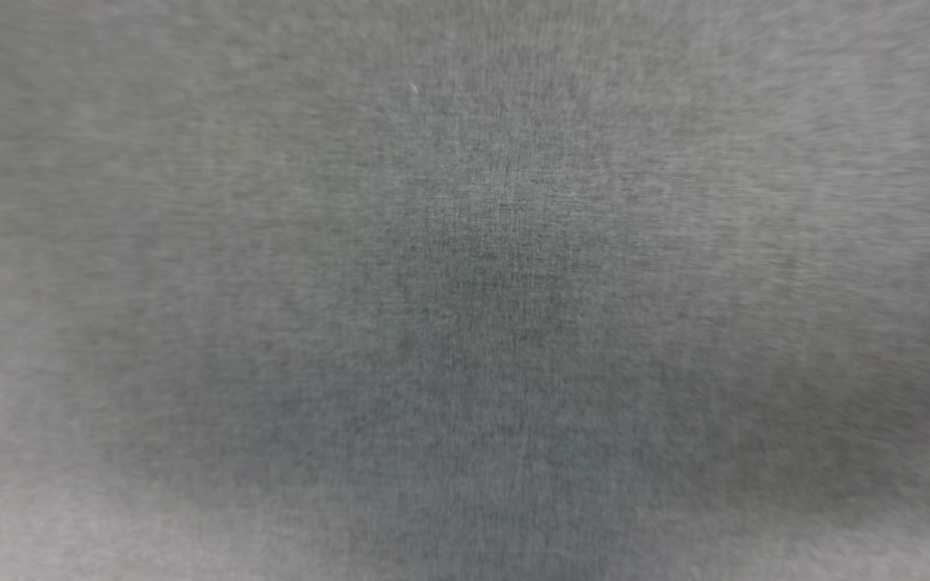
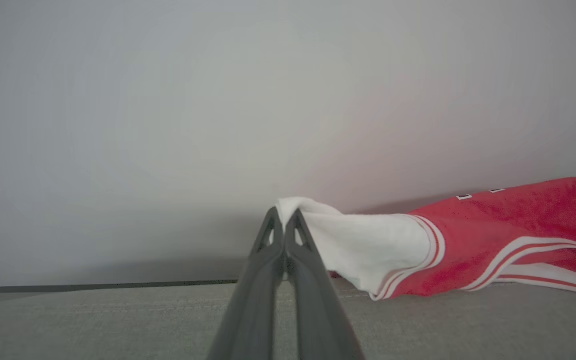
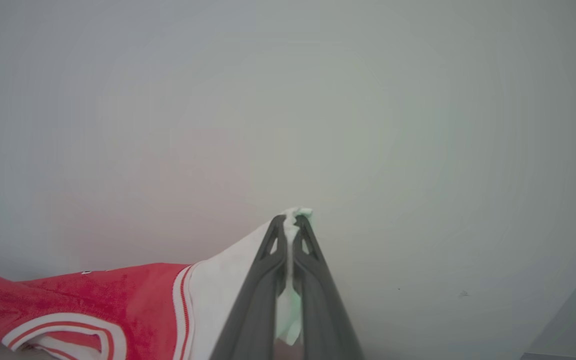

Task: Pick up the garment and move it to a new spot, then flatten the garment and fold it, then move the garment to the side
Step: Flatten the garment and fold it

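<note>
Surface (image 2: 93,325) grey woven fabric; garment (image 2: 518,230) hangs above it; wall (image 2: 168,100) pale.

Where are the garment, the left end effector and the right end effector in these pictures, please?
garment (image 2: 518,225): left wrist view, on its red body.
left end effector (image 2: 284,215): left wrist view, between its closed fingertips, pinching white cloth.
right end effector (image 3: 291,220): right wrist view, between its closed fingertips, pinching white cloth.

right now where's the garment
The garment hangs above the grey surface by the pale wall, right of the left gripper in its wrist view and left of the right gripper in its own; each pinches a white sleeve.
</note>
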You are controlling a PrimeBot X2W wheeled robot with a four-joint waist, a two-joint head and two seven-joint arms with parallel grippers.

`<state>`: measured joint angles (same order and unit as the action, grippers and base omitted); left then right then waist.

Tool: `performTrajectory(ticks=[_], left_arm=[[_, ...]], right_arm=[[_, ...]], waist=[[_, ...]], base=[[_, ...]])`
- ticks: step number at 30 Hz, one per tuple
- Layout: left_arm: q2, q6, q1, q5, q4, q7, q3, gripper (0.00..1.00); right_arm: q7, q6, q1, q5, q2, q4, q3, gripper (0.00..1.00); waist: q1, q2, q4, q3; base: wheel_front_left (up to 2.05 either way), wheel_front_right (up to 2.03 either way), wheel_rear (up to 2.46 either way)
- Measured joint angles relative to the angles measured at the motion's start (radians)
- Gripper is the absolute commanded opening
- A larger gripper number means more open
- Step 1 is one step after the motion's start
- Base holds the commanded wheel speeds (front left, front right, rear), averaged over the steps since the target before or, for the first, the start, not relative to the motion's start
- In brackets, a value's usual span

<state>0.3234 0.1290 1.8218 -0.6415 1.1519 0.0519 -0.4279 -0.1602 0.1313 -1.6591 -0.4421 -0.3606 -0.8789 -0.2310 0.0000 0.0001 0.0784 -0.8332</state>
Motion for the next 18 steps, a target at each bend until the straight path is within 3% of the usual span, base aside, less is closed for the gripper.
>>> performTrajectory(ticks=[11,18], left_arm=[[0.05,0.002,-0.308,-0.1,-0.104,0.135,-0.14,0.0],[0.11,0.002,-0.528,-0.182,-0.209,0.153,-0.2,0.0]], right_arm=[[0.265,0.0,0.337,-0.236,-0.113,0.101,-0.185,0.0],[0.37,0.0,0.568,-0.37,-0.225,0.236,-0.182,0.0]], waist=[[0.0,0.0,-0.002,0.237],[0.0,0.0,0.004,0.383]], base=[[0.0,0.0,0.0],[0.0,0.0,0.0]])
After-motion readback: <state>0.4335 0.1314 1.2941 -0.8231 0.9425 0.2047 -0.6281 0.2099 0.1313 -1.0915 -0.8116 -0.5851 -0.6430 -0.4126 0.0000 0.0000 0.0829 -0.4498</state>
